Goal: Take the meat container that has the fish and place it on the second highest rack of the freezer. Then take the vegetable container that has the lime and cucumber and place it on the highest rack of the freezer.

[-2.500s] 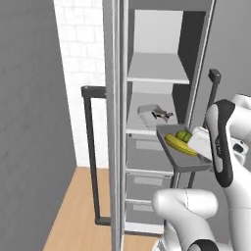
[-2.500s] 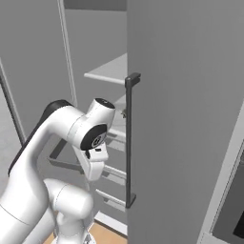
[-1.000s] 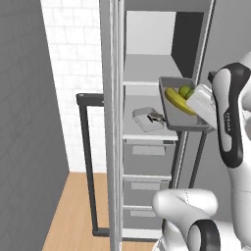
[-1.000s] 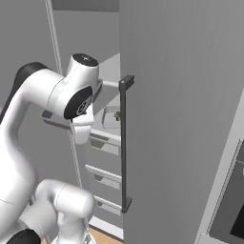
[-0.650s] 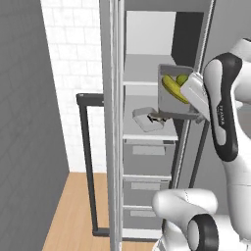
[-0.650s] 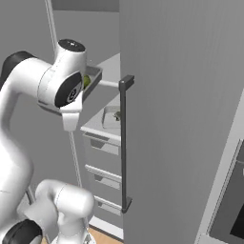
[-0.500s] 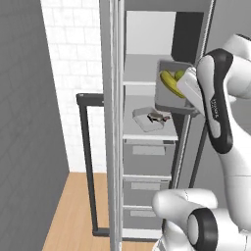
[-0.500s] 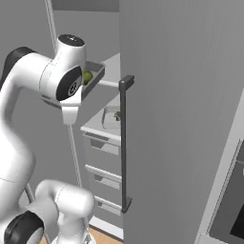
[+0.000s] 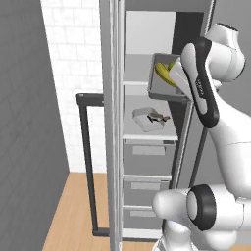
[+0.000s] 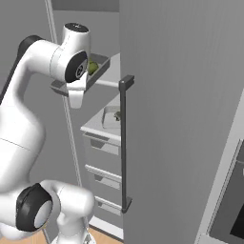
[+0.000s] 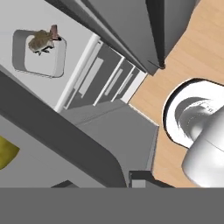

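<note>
Gripper (image 10: pixel 76 97) is gripping the vegetable container (image 9: pixel 164 81) by its rim, jaws nearly closed on the edge; in the hand view the tray's dark wall is running diagonally across the lower left of the frame. The container is sitting upper centre-right in the left base view, held up at the level of the highest rack (image 9: pixel 136 73), its far end over the shelf board; cannot tell whether it is resting on the board. It is tilting, open side facing the camera.

Cucumber (image 9: pixel 164 74) is lying inside the tray, yellow-green and curved. Lime (image 10: pixel 92 67) is showing green just behind the wrist in the right base view, upper left of that frame.

Meat container (image 9: pixel 148 119) with the fish (image 9: pixel 158 116) is sitting flat on the second highest rack (image 9: pixel 147 131), centre of the left base view, directly below the held tray. In the hand view it is appearing at upper left, fish lying inside the pale tray.

Freezer (image 10: pixel 176 109) door is standing open, its long dark bar handle (image 10: pixel 125 143) running vertically through the middle of the right base view. Three grey drawers (image 9: pixel 147 159) are sitting under the lower rack.
</note>
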